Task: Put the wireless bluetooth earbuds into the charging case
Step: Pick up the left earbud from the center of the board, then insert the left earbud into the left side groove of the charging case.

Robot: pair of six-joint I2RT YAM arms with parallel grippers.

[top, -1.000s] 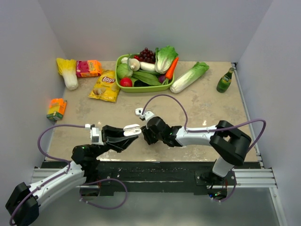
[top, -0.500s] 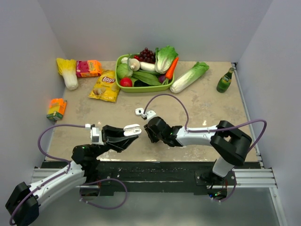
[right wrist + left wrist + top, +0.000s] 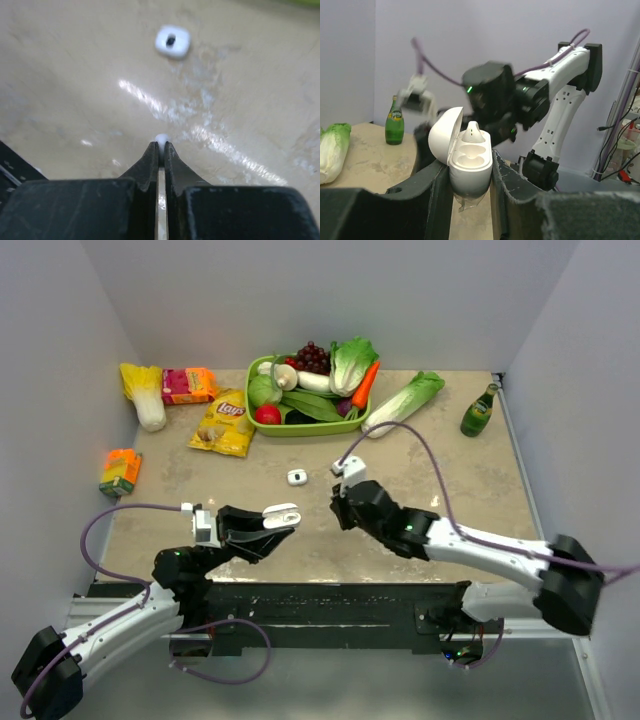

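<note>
Earbud (image 3: 471,132) seated in open charging case (image 3: 472,165), clamped by left gripper (image 3: 468,182).

The left gripper's (image 3: 470,174) fingers hide the charging case's (image 3: 462,152) bottom; at twelve o'clock of the right gripper's (image 3: 161,146) tips sits a blurred white speck (image 3: 161,137).

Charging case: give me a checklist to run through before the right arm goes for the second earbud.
1. Charging case clamped in the left pincer, lid open: ok.
2. Seated earbud upright in its slot: ok.
3. Second slot free: ok.
4. Loose earbud lying on the table, nothing over it: not ok, the right pincer holds it.
5. Right pincer open for a pick: not ok, it is shut.
6. Right pincer empty: not ok; the white earbud shows at its tips.
</note>
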